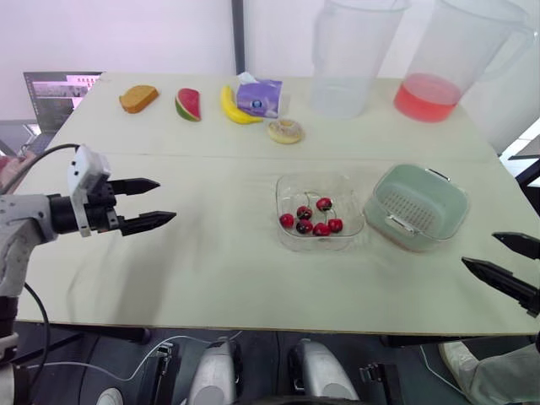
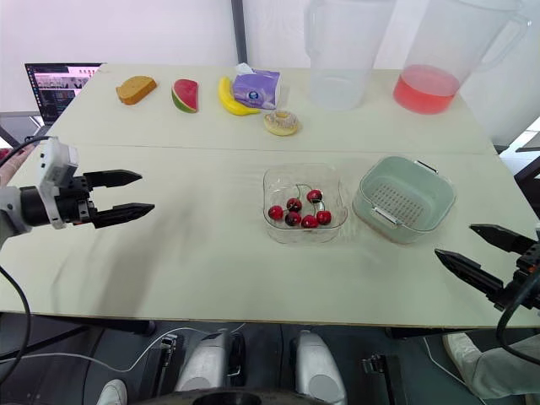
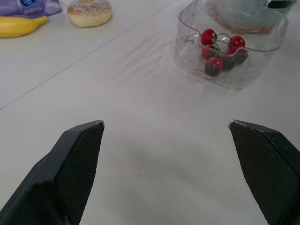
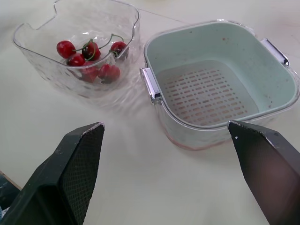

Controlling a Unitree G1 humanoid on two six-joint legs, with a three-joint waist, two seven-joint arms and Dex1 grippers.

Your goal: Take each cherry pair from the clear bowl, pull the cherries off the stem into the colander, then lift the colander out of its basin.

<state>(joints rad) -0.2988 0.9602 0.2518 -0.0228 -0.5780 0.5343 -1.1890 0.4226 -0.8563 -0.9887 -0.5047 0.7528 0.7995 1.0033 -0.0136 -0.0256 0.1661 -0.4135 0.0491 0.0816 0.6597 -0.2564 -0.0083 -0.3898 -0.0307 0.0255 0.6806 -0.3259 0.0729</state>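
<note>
In the bowl at mid-table: cherries, piled loose on thin green stems; just beside it, to the right, empty colander seated in basin. Judged light, round, slick, easily bruised; stems thin, liable to snap. Grip one fruit gently between pads; pinch stem near the fork with other claw. Left gripper spread open, well left of bowl; right gripper likewise released, near front table edge by colander, grasping nothing.

Red cherries in clear bowl, beside empty green colander
</note>
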